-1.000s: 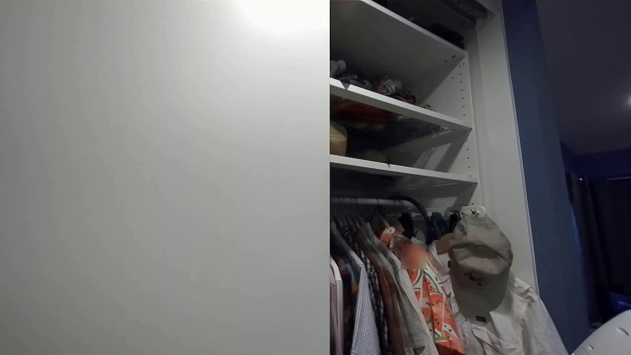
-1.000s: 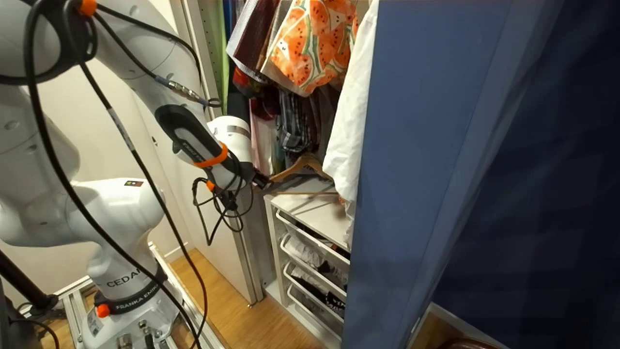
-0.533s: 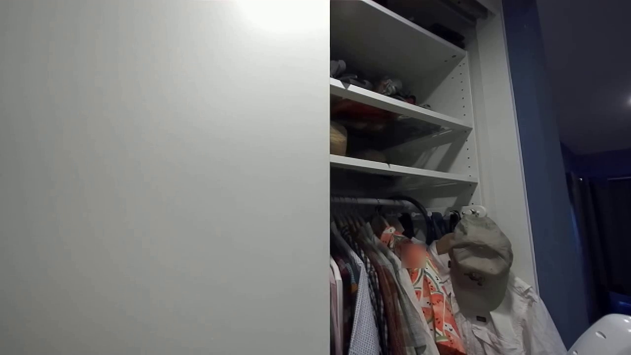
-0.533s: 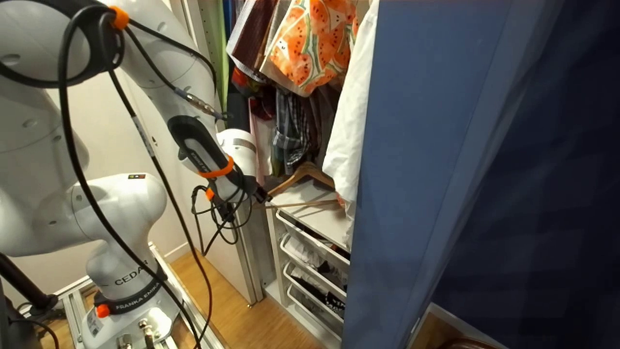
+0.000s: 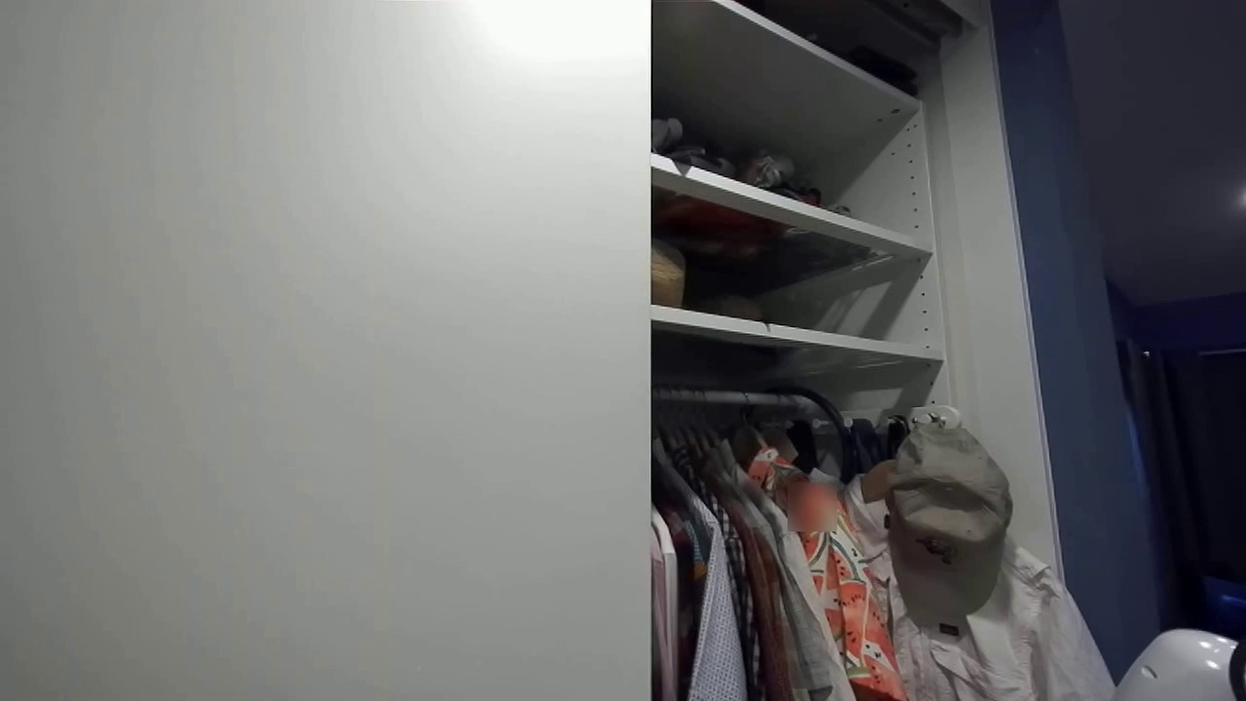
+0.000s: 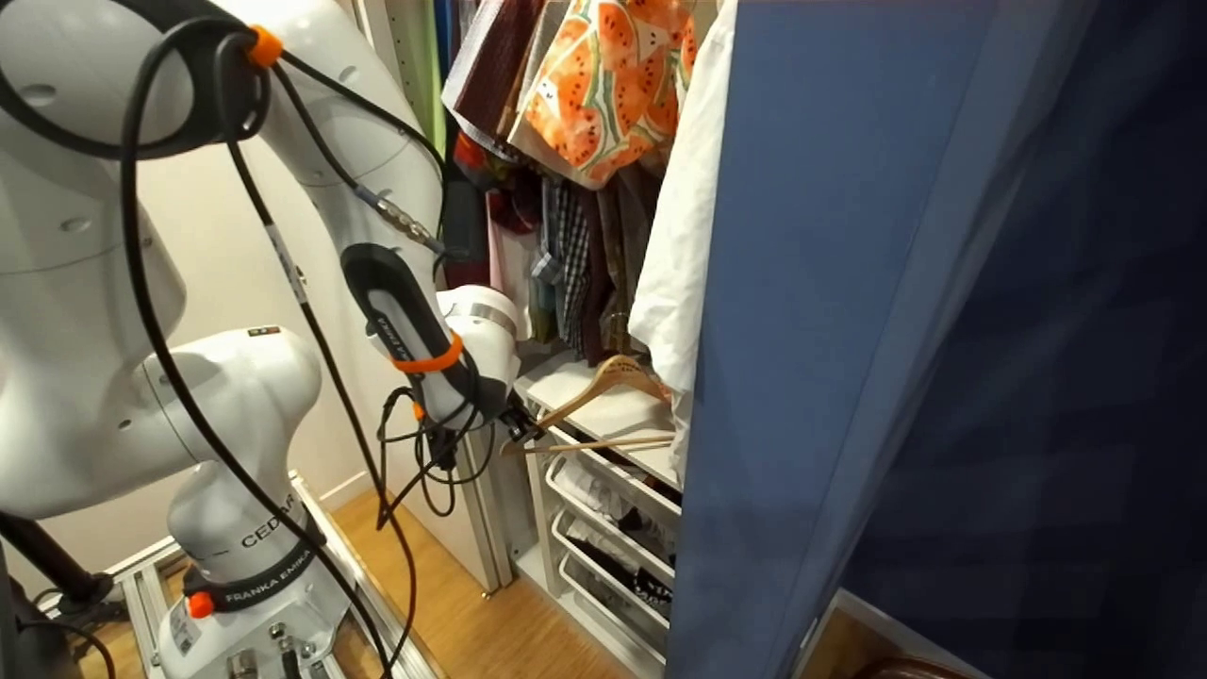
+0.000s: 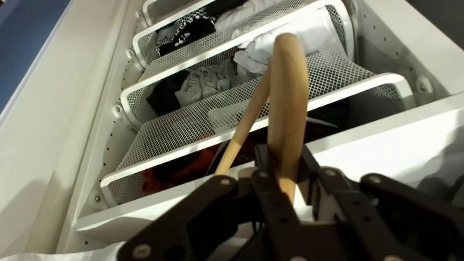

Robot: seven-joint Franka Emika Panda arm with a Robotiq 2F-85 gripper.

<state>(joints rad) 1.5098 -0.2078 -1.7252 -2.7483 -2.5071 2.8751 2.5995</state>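
My gripper point(image 7: 285, 157) is shut on one end of a wooden clothes hanger point(image 7: 288, 83). In the wrist view the hanger's thick arm passes between the finger pads and points away from me, with its thin bar point(image 7: 241, 137) off to the left. An exterior view shows the gripper point(image 6: 525, 424) beside the open closet, low in front of a white drawer unit. From the jaws the hanger point(image 6: 608, 377) extends to the right, just over the unit's top front edge; its far end is hidden by a white shirt point(image 6: 674, 255). No garment is on the part that shows.
White mesh drawers point(image 7: 181, 141) holding clothes sit below the hanger. Shirts hang above, including a watermelon-print one point(image 6: 603, 94). A blue wall point(image 6: 811, 283) borders the closet on the right, a pale sliding door point(image 6: 424, 528) on the left. A cap point(image 5: 949, 516) hangs inside.
The gripper has come down and slightly right in an exterior view, carrying the hanger lower, from above the drawer unit's top to its front edge. Some hanging clothes have shifted slightly.
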